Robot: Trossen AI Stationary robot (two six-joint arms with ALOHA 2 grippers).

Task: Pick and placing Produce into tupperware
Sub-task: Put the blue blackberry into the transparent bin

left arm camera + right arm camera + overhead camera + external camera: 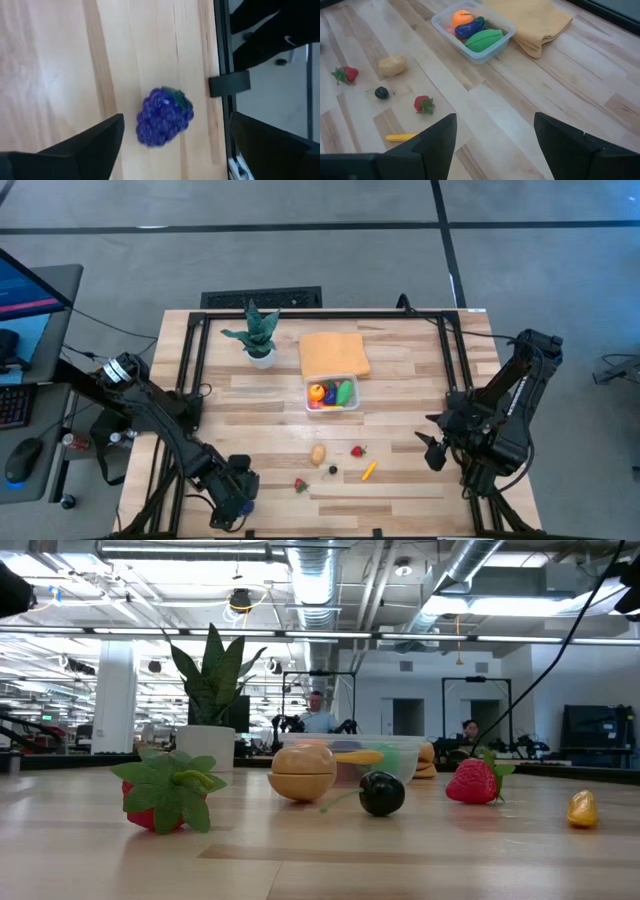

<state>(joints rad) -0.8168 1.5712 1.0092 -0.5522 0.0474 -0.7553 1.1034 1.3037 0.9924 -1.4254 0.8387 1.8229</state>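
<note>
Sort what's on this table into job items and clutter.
Job items: tupperware already holding some produce; loose potato, two strawberries, dark cherry, yellow piece, purple grapes between the open left hand.
Clutter: potted plant, orange cloth.

A pale wooden plank worktop [400, 370] edged by a black metal frame [190, 350] stands on a grey concrete floor [300, 240] crossed by dark lines, with a black floor grille [262, 299] just above its upper edge. At the left of the frame, a side desk carries a lit monitor [25, 285], a black keyboard [14, 402] and a mouse [22, 458]. Across the worktop, an open hall shows silver ceiling ducts [320, 575], a white column [114, 690] and two seated people [318, 712] far off.
</note>
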